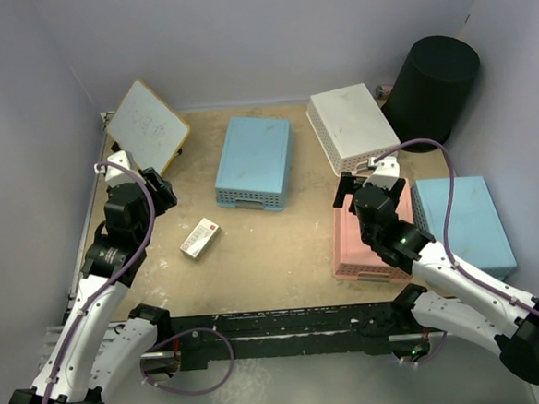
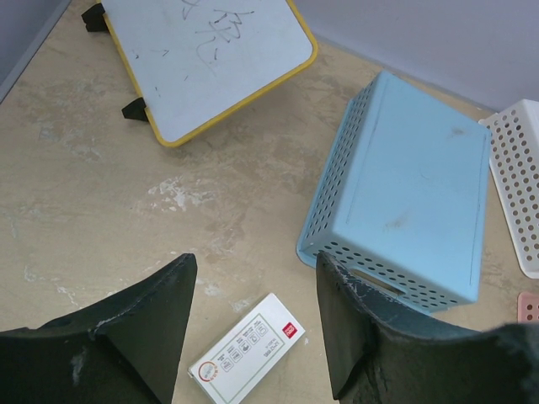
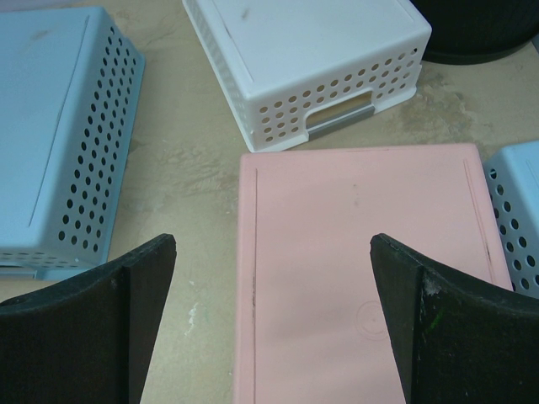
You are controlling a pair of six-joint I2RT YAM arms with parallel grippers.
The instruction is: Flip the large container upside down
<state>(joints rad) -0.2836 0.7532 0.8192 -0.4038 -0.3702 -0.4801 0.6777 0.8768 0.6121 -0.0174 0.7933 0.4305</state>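
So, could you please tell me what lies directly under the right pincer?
The pink basket lies below the open right pincer, with its flat solid face turned up and nothing resting on it. Anything beneath or inside that basket is covered and cannot be seen.

Top cam: high, looking down on whole table [image 1: 273,248]. Wrist cams: close, angled forward, both catching middle blue basket [image 2: 413,194].

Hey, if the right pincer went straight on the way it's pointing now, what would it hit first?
Most likely the white basket, lying bottom-up ahead of the right pincer, beyond the pink one framed by its open jaws. The large container sits farther on, though depth is hard to judge.
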